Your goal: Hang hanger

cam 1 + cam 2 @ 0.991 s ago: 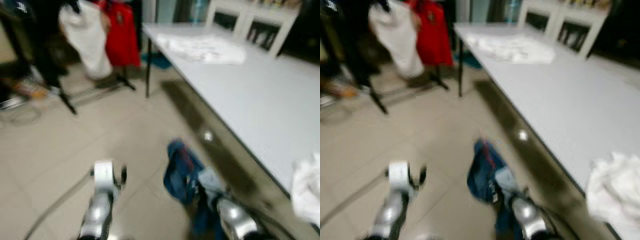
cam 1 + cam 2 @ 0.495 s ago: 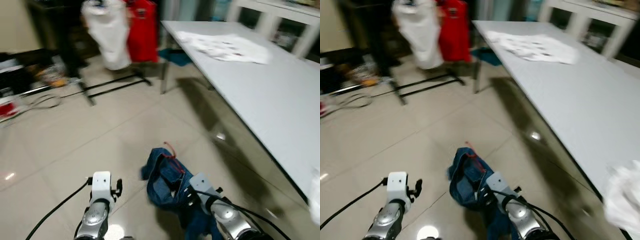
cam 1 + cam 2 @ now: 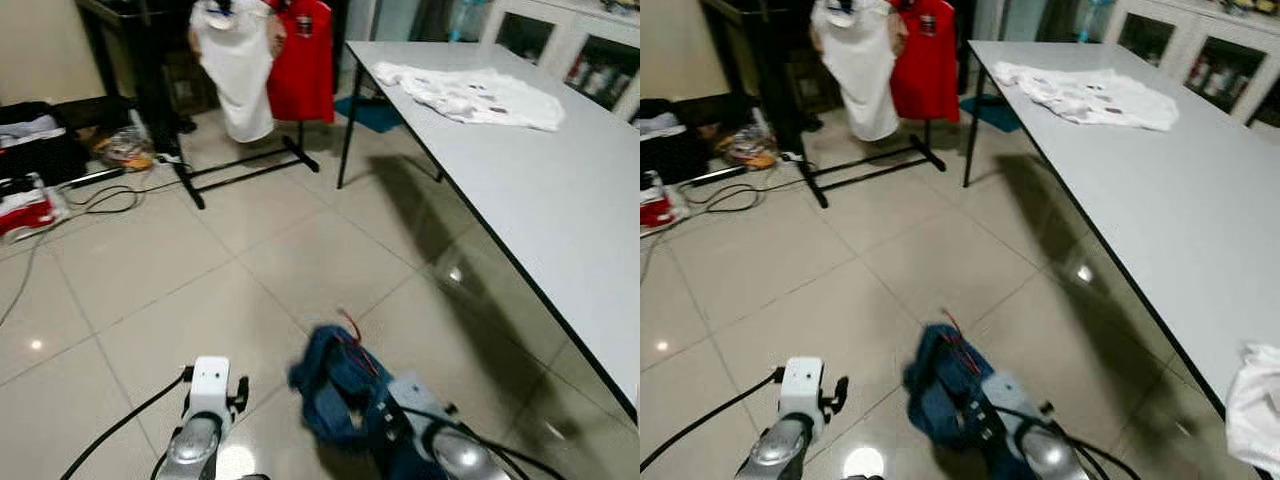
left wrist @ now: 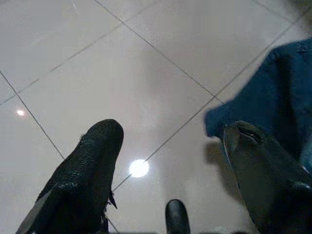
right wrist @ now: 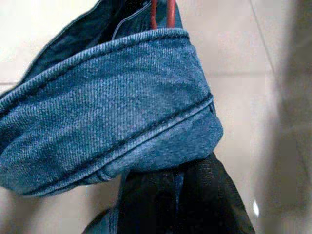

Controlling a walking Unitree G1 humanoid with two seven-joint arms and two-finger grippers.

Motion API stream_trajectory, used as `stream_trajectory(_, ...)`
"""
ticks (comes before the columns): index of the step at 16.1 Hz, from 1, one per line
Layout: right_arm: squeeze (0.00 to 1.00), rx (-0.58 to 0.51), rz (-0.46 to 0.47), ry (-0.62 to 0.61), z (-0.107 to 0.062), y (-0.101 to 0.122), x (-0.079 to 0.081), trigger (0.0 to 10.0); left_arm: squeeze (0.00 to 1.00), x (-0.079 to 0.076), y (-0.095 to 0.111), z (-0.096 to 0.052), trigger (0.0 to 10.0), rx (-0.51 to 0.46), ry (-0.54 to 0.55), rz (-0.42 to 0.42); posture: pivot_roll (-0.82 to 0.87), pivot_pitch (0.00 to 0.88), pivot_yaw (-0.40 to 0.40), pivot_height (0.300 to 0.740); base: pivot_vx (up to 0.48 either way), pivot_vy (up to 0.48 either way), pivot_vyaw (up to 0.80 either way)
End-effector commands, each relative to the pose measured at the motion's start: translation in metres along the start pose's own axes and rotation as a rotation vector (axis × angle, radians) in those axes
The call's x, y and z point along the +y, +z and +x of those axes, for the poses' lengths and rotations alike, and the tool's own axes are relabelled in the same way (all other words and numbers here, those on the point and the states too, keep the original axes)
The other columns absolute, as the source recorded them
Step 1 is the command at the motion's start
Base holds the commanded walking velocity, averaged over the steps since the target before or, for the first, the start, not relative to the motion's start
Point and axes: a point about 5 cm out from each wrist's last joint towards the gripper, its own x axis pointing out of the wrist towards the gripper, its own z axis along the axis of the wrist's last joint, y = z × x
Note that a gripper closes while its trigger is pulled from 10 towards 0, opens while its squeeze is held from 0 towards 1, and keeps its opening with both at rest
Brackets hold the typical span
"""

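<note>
Your right gripper [image 5: 180, 195] is low at 5 o'clock in the head views, jaws clamped together on bunched blue denim jeans [image 3: 340, 385]. The red hanger [image 5: 161, 12] sits inside the jeans: its hook pokes out of the waistband at the top of the bundle, seen as a thin red loop [image 3: 350, 325] from the head camera. The whole bundle hangs over the tiled floor [image 3: 150, 270], not resting on it as far as you can tell.

Your left gripper [image 4: 170, 141] is at 7 o'clock, jaws apart, holding nothing, pointing down at the floor tiles. An edge of the jeans shows just beside one of its fingers [image 4: 263, 180] in the left wrist view.

The clothes rack [image 3: 240, 165] stands at 11 o'clock, well apart from both arms, with a white garment [image 3: 240, 70] and a red garment [image 3: 300, 60] hanging on it side by side. The grey worktop [image 3: 560, 180] runs from 1 to 4 o'clock, with a white patterned shirt [image 3: 470, 95] lying flat at its far end and another white cloth [image 3: 1255, 410] at its near edge. Cables [image 3: 100, 195] and bags [image 3: 40, 130] lie on the floor at 10 o'clock.
</note>
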Motion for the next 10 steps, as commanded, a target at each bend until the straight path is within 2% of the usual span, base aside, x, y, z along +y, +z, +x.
stream_trajectory(1,0.00,-0.032,0.023,-0.031,0.0005,0.0061,-0.0079,10.0,0.00,-0.0025,-0.0049,-0.0013,10.0,0.025,-0.007,0.008,0.05,0.076,-0.052,0.740,0.247,0.000,0.00)
stream_trajectory(3,0.00,-0.020,0.053,-0.058,-0.0012,0.0022,-0.0123,10.0,0.00,0.0004,-0.0084,-0.0027,10.0,0.039,0.002,0.016,0.05,0.074,-0.048,0.740,0.377,0.000,0.00)
stream_trajectory(10,0.00,-0.025,0.046,-0.048,0.0001,0.0047,-0.0115,10.0,0.00,0.0059,-0.0077,-0.0025,10.0,0.037,0.013,0.034,0.07,0.068,-0.046,0.740,0.377,0.000,0.00)
